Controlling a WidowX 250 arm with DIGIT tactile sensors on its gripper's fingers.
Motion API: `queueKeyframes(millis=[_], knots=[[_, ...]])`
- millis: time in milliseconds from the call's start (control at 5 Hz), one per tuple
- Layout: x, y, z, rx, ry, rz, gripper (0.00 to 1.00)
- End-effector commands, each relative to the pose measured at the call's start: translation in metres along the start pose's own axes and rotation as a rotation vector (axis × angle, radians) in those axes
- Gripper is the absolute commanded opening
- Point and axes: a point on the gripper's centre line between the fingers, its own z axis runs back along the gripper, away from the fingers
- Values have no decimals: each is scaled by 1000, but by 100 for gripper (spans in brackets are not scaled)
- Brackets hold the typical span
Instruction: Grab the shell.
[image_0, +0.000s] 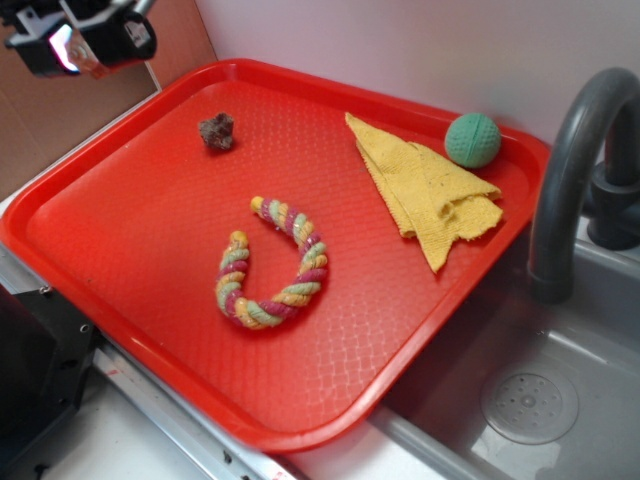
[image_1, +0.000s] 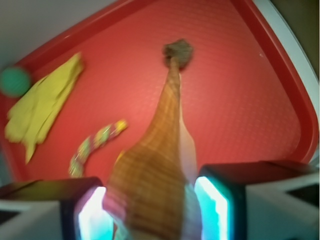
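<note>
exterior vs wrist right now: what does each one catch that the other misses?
Exterior only: the faucet and the sink beside the tray.
Wrist only: most of the tan-orange shell, apparently gripped between the fingers of the tool; the exterior shows only a bit of it there.
Both: the red tray, dark lump, rope toy, yellow cloth and green ball.
</note>
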Motion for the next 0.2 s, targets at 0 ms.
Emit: queueKeyframes(millis=[0], knots=[[-2, 6, 0, -22, -7, -10, 0]])
